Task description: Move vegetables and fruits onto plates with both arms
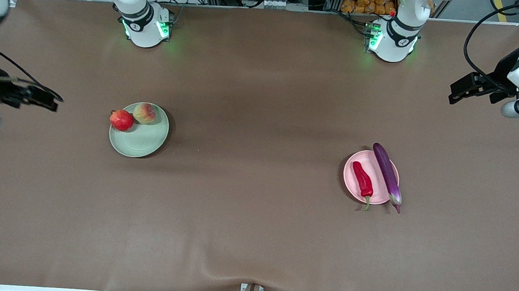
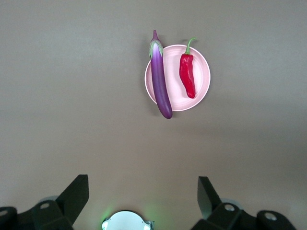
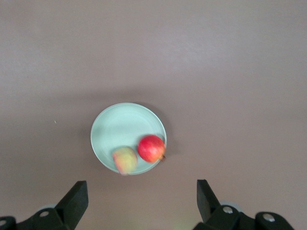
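The pale green plate (image 1: 143, 144) holds the peach (image 1: 144, 113) and the pomegranate (image 1: 122, 120), which sits at its rim. The pale pink plate (image 1: 379, 195) holds the red chili (image 1: 362, 180). The purple eggplant (image 1: 387, 172) lies across its edge, with the stem end overhanging toward the front camera. My left gripper (image 1: 457, 92) is open and empty, high over the left arm's end of the table. My right gripper (image 1: 45, 100) is open and empty over the right arm's end. The left wrist view shows the left gripper (image 2: 143, 191), pink plate (image 2: 175, 93), eggplant (image 2: 159, 79) and chili (image 2: 187, 74). The right wrist view shows the right gripper (image 3: 142, 191), green plate (image 3: 120, 127), pomegranate (image 3: 151, 148) and peach (image 3: 125, 160).
The table is covered with a brown cloth (image 1: 254, 218). The right arm's base (image 1: 144, 28) and the left arm's base (image 1: 392, 40) stand along the edge farthest from the front camera, with cables and racks past them.
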You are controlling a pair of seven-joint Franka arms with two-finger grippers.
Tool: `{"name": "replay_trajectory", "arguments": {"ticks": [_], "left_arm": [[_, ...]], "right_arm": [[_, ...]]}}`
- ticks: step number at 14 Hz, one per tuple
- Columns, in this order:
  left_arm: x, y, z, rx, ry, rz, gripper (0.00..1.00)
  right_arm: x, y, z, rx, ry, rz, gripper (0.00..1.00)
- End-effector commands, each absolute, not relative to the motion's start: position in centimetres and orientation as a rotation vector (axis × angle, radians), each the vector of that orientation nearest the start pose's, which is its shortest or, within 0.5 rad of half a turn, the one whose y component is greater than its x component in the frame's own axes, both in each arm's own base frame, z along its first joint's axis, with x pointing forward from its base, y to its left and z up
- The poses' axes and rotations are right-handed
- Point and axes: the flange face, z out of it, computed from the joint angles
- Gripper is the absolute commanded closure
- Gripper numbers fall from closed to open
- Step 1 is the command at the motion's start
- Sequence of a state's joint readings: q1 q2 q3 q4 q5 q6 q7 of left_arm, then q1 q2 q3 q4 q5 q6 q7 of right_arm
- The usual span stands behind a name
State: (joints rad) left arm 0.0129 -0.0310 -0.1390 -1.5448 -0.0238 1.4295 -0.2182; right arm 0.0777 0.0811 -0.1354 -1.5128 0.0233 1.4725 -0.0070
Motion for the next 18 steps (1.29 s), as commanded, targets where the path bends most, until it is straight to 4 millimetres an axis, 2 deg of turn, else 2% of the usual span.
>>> {"name": "replay_trajectory", "arguments": {"ticks": [1, 6, 18], "left_arm": [[50.8, -6.9, 65.1, -3.148, -0.132, 0.139, 0.00], [49.7, -7.0, 65.8, -3.136, -0.097, 0.111, 0.00], [50.2, -7.0, 65.9, -3.121, -0.080, 0.104, 0.00]], "right_arm": [[53.3, -3.7, 62.4, -3.131, 0.099, 0.221, 0.00], [52.1, -4.6, 62.8, -3.101, 0.278, 0.300, 0.00], [52.0, -4.2, 63.4, -3.106, 0.240, 0.259, 0.00]]}}
